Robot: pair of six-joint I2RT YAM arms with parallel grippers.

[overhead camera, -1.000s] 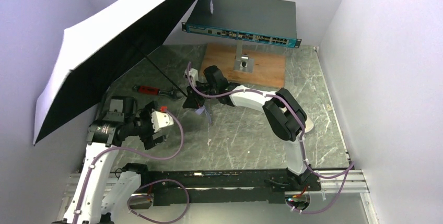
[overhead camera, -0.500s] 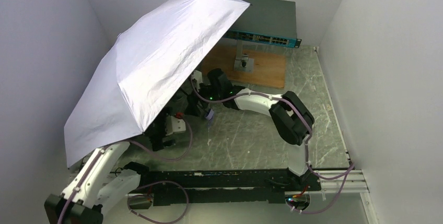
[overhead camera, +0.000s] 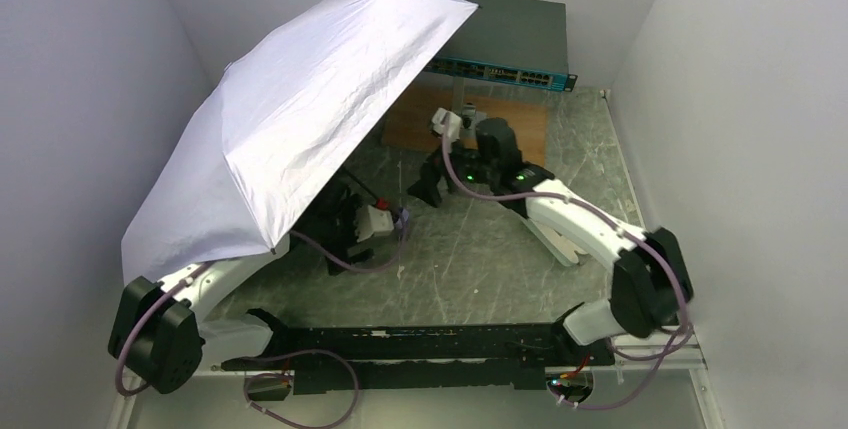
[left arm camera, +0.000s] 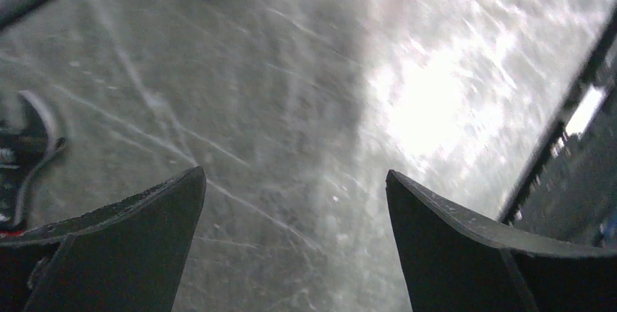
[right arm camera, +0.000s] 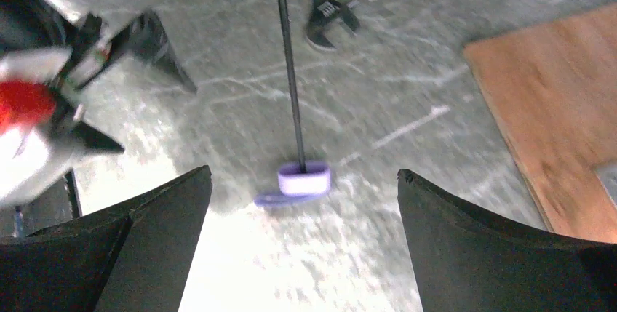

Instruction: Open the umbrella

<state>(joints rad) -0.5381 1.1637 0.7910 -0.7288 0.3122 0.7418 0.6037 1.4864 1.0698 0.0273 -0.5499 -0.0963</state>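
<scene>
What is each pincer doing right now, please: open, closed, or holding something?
Left pincer: open, holding nothing.
Right pincer: open, holding nothing; the umbrella handle lies ungripped beyond it.

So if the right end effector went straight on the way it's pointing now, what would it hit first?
Most likely the umbrella handle, centred ahead of the right end effector, its jaws open. Depth is unclear; the table lies right behind it.

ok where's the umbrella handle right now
Centre of the right wrist view: the umbrella handle sits on the marble table at the end of its black shaft, the wrench beyond it and the wooden board off to the right.
</scene>
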